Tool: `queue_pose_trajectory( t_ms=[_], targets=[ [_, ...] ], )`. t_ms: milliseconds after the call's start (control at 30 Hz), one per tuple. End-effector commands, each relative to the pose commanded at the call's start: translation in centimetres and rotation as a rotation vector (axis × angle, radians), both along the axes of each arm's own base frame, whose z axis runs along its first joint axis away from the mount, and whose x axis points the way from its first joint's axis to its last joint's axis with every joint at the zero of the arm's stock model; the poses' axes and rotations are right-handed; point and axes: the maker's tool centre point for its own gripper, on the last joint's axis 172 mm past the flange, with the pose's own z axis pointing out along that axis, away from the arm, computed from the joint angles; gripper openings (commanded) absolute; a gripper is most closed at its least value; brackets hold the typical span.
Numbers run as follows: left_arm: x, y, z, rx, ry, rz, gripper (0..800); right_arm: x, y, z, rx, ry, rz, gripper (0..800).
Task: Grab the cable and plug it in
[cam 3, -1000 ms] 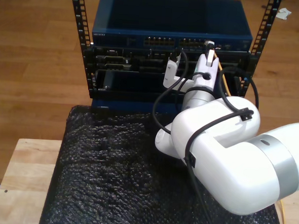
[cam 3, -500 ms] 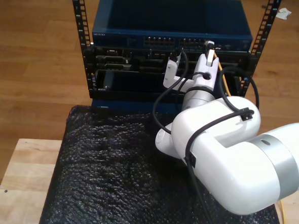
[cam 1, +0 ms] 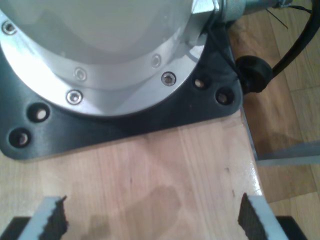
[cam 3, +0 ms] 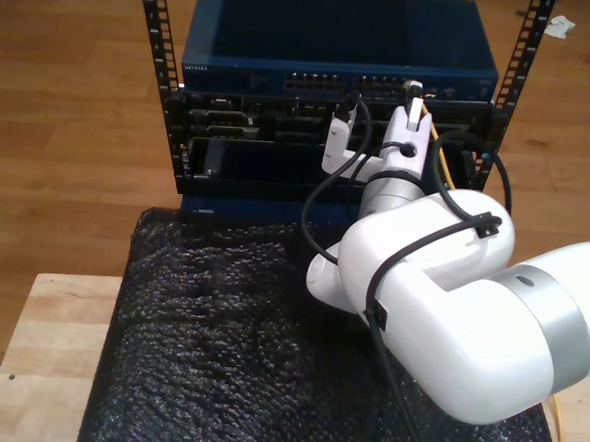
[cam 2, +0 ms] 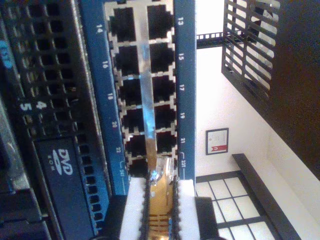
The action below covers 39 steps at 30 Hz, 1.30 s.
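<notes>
Cable [cam 2: 161, 200]: clear-plugged tip clamped in my second gripper [cam 2: 161, 192], just at the blue switch [cam 2: 185, 75] port row. First gripper [cam 1: 152, 215]: jaws spread, nothing held, above wooden table [cam 1: 165, 165].

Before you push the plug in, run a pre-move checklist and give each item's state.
1. Cable held: my second gripper is shut on the cable: ok.
2. Plug at the switch port block: ok.
3. Ports ahead free: they look dark and open: ok.
4. Plug lined up with one port: cannot tell.
5. Plug latch orientation: cannot tell.
6. My first gripper out of the way, open over the wooden table: ok.
</notes>
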Motion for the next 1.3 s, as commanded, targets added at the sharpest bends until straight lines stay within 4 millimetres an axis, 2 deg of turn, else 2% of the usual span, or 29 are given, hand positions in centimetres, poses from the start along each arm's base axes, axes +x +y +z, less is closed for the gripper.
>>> queue_pose_trajectory(
  t_ms=[1300],
  targets=[
    [0.0,0.0,0.0,0.0,0.0,0.0,800,-0.25,0.91,0.11,0.001,0.0,0.014,0]
  ],
)
